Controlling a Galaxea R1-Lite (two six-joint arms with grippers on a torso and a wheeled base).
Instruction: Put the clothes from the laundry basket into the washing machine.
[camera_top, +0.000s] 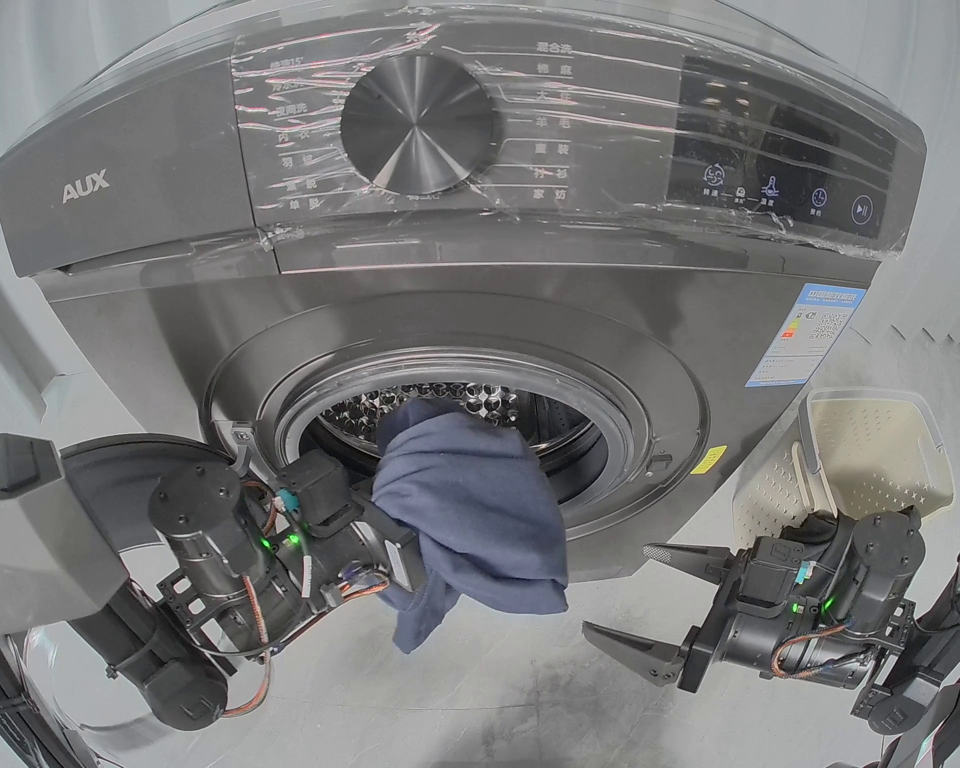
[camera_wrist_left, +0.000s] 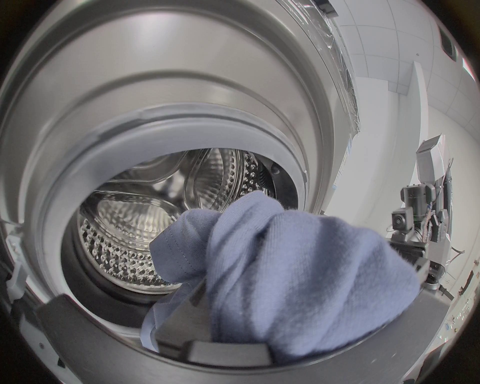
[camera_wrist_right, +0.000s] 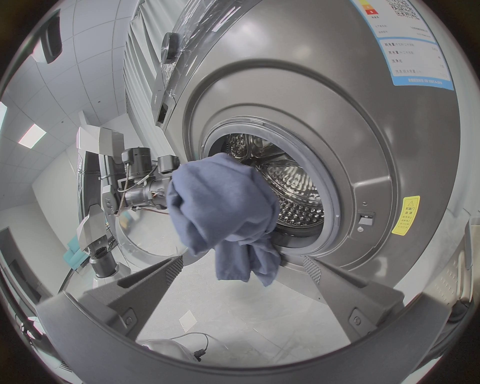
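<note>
Our left gripper (camera_top: 405, 560) is closed on a bunched blue cloth (camera_top: 480, 510), and most of its fingers are buried in the fabric. We hold the cloth at the mouth of the washer (camera_top: 600, 330). Its upper fold sits against the drum opening (camera_top: 450, 400), and a loose tail hangs down past the lower rim, above the floor. We cannot tell whether any of the cloth is already inside the drum. The door (camera_wrist_right: 145, 235) stands swung open on our left. Our right gripper (camera_top: 615, 590) hangs low on the right with its jaws spread wide and nothing between them, just below the white basket (camera_top: 880, 450) that stands beside the washer.
</note>
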